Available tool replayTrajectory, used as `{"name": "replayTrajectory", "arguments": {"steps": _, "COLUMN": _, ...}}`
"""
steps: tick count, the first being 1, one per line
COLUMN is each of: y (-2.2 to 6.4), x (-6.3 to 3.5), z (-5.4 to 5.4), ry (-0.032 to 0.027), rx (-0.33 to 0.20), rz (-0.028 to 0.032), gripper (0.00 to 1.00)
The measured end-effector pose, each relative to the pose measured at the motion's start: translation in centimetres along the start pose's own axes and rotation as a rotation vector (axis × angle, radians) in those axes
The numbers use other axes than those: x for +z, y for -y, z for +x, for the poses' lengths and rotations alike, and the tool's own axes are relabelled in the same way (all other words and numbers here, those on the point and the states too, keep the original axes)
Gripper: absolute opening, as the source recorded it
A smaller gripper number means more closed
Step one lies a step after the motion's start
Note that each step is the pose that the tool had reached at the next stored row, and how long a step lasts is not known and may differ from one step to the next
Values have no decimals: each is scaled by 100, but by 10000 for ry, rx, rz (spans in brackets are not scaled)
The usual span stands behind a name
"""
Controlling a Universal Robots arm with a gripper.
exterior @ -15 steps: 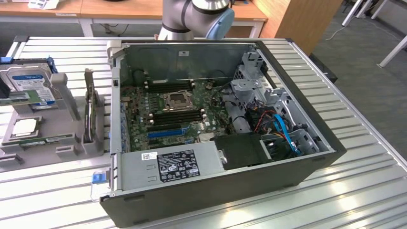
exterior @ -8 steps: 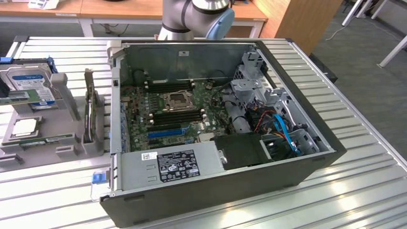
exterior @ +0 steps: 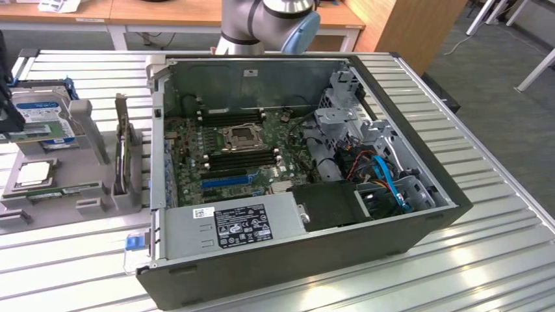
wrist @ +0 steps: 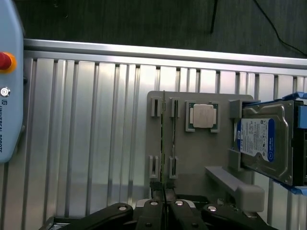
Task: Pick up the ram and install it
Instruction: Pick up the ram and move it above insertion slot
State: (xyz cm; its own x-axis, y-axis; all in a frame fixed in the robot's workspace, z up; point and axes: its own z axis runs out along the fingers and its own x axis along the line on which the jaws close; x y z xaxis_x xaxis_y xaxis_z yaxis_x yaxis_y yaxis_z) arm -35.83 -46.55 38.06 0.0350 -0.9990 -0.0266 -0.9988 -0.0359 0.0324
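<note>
gripper point(wrist: 164, 199) is clenched, fingers pinched together on the thin top edge of the ram point(wrist: 163, 134) as far as i can make out. the stick runs straight into the gap between my fingers. it hangs on edge in the air above the empty outer slot pair of the grey fixture point(wrist: 201, 158), on the side away from the hard drive point(wrist: 259, 139). it's clear of the slot. a second stick point(wrist: 172, 139) stands lower down in the next slot, and the processor point(wrist: 202, 116) sits between the sticks and the drive. the fixture is on the slatted table point(wrist: 86, 143) near its edge on the exterior view's left, right beside the computer case point(exterior: 303, 260).

handling, my guess: light, stiff and flat, but fragile. it's bare board with chips and contacts, so i'd only hold it by the long top edge near the middle. a squeeze across the thin faces should be plenty. an off-centre grip probably lets it tip.

room for moving: the neighbour stick is well below, so sideways drift shouldn't knock it. the open side of the fixture faces bare table, which is friendly. the case is open on top, and the memory slots point(exterior: 230, 117) lie deep inside by the processor socket. tall walls ring them, a drive cage and cables point(exterior: 386, 175) crowd the exterior view's right, and the power supply point(exterior: 243, 224) sits at the near wall.
</note>
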Motion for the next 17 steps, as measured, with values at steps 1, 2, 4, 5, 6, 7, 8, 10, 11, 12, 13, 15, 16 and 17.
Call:
{"name": "replayTrajectory", "arguments": {"steps": 1, "y": 11, "x": 0, "z": 0, "ry": 1, "rx": 0, "rz": -5, "gripper": 12}}
{"name": "replayTrajectory", "arguments": {"steps": 2, "y": 14, "x": -1, "z": 0, "ry": 0, "rx": 0, "rz": -5, "gripper": 12}}
{"name": "replayTrajectory", "arguments": {"steps": 4, "y": 14, "x": -1, "z": 0, "ry": 0, "rx": 1, "rz": -6, "gripper": 12}}
{"name": "replayTrajectory", "arguments": {"steps": 5, "y": 14, "x": 0, "z": 0, "ry": 1, "rx": 1, "rz": -6, "gripper": 12}}
{"name": "replayTrajectory", "arguments": {"steps": 6, "y": 15, "x": -4, "z": 0, "ry": 0, "rx": 1, "rz": -7, "gripper": 12}}
{"name": "replayTrajectory", "arguments": {"steps": 7, "y": 15, "x": -21, "z": 0, "ry": 0, "rx": 0, "rz": -7, "gripper": 12}}
{"name": "replayTrajectory", "arguments": {"steps": 8, "y": 14, "x": -46, "z": -1, "ry": 0, "rx": 1, "rz": -7, "gripper": 12}}
{"name": "replayTrajectory", "arguments": {"steps": 10, "y": 12, "x": -93, "z": -2, "ry": 1, "rx": 1, "rz": -5, "gripper": 12}}
{"name": "replayTrajectory", "arguments": {"steps": 11, "y": 11, "x": -112, "z": -3, "ry": 1, "rx": 0, "rz": -6, "gripper": 12}}
{"name": "replayTrajectory", "arguments": {"steps": 12, "y": 11, "x": -128, "z": -3, "ry": 1, "rx": 0, "rz": -5, "gripper": 12}}
{"name": "replayTrajectory", "arguments": {"steps": 13, "y": 10, "x": -141, "z": -3, "ry": 1, "rx": 0, "rz": -6, "gripper": 12}}
{"name": "replayTrajectory", "arguments": {"steps": 15, "y": 10, "x": -158, "z": -4, "ry": 0, "rx": 1, "rz": -6, "gripper": 12}}
{"name": "replayTrajectory", "arguments": {"steps": 16, "y": 10, "x": -158, "z": -4, "ry": 2, "rx": 0, "rz": -4, "gripper": 12}}
{"name": "replayTrajectory", "arguments": {"steps": 17, "y": 10, "x": -158, "z": -4, "ry": 2, "rx": 1, "rz": -4, "gripper": 12}}
